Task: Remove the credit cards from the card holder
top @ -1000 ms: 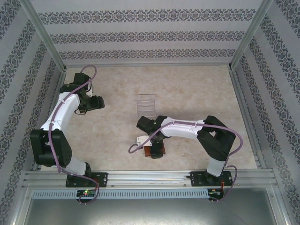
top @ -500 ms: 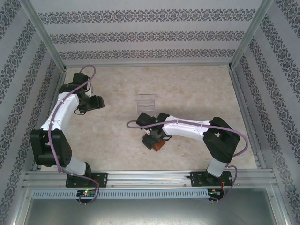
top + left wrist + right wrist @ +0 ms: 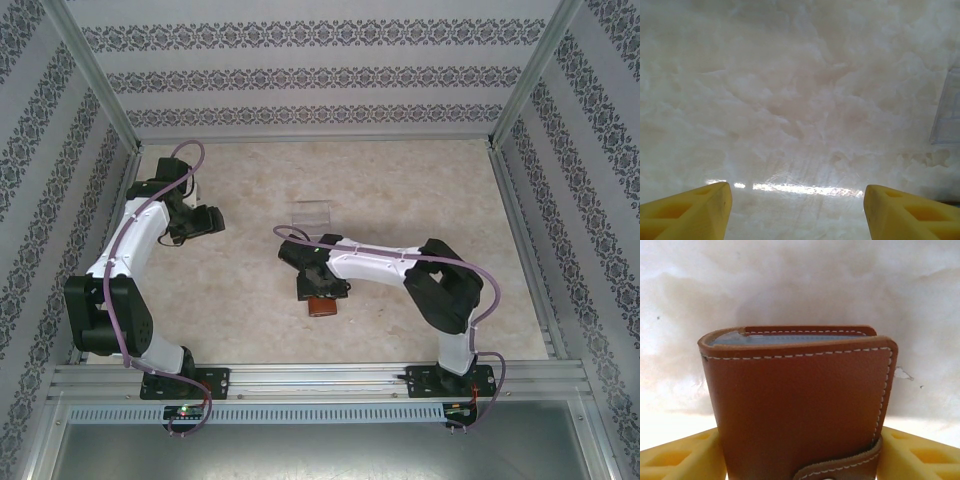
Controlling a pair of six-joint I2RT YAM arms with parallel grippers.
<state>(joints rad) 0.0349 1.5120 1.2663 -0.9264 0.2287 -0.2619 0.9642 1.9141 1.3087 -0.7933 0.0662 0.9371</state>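
The card holder (image 3: 795, 400), a reddish-brown leather wallet with white stitching, is folded shut with its tab snapped across the lower corner. It fills the gap between my right gripper's (image 3: 800, 445) yellow fingers, which press on both its sides. A grey-blue inner edge (image 3: 785, 338) peeks out at its top. The credit cards are hidden inside it. In the top view the card holder (image 3: 323, 304) sits just near of the right gripper (image 3: 316, 284) at mid-table. My left gripper (image 3: 797, 195) hangs open over bare table, also far left in the top view (image 3: 208, 221).
A clear plastic tray (image 3: 312, 213) stands behind the right gripper, and its edge (image 3: 946, 110) shows at the right of the left wrist view. Patterned walls and metal posts enclose the marbled table (image 3: 400, 190).
The right arm has swung left and back, turning the card holder with it, and its jaws have narrowed onto it. The left arm has not moved.
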